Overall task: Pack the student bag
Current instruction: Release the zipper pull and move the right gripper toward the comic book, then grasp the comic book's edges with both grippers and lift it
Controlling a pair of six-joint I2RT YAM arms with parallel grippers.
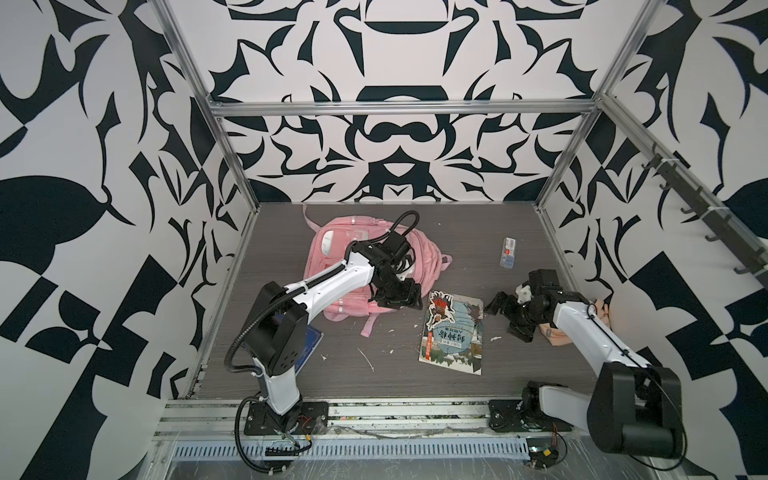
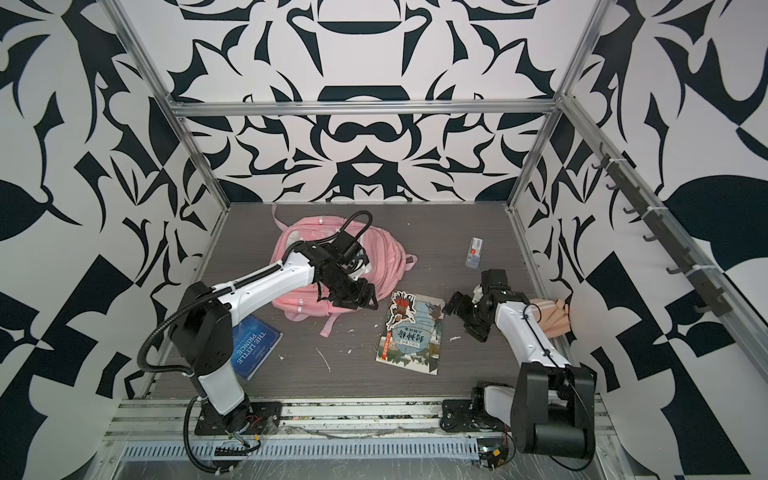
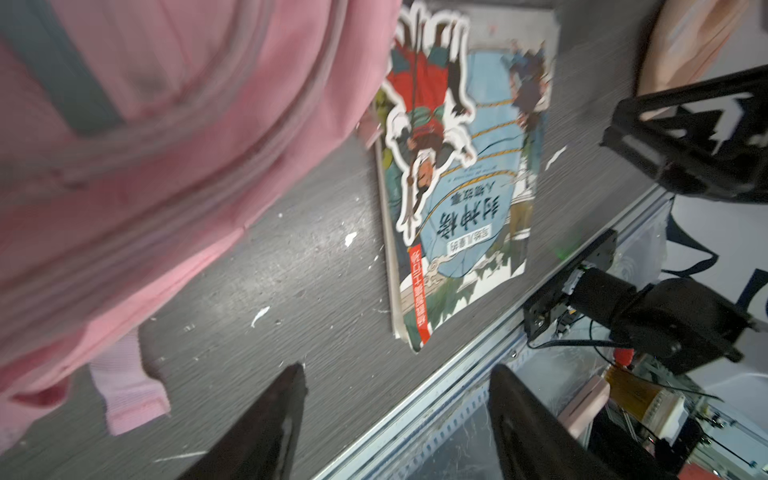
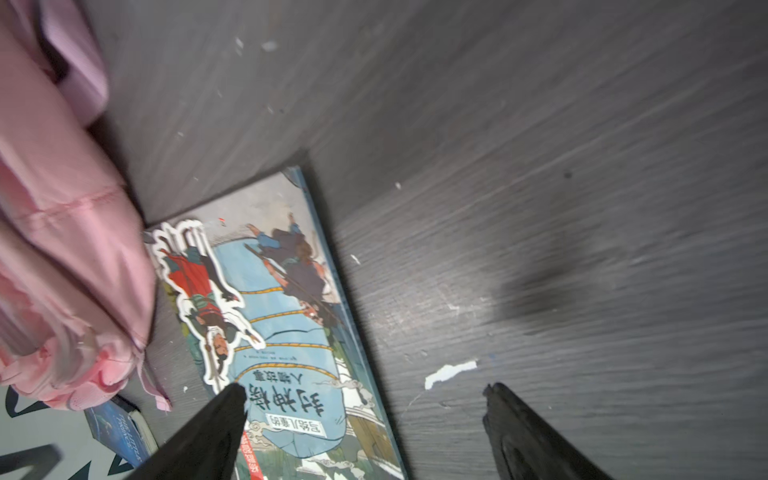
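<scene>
The student bag (image 1: 424,257) (image 2: 386,257), a pink backpack, lies flat at the back middle of the table, with a strap trailing toward the front. It also shows in the wrist views (image 3: 145,145) (image 4: 62,208). My left gripper (image 1: 405,299) (image 2: 359,301) (image 3: 399,374) hovers over the bag's near right corner, open, with nothing between its fingers. An illustrated picture book (image 1: 453,336) (image 2: 409,336) (image 3: 469,187) (image 4: 282,332) lies just right of the bag. My right gripper (image 1: 505,320) (image 2: 463,320) (image 4: 365,390) is open and empty, low beside the book's far right corner.
A blue book titled The Little Prince (image 2: 253,345) (image 4: 120,432) lies front left, partly under my left arm. A small eraser pack (image 1: 508,251) (image 2: 474,252) sits at the back right. A beige-peach pouch (image 2: 548,316) (image 3: 685,37) rests by the right wall behind my right arm.
</scene>
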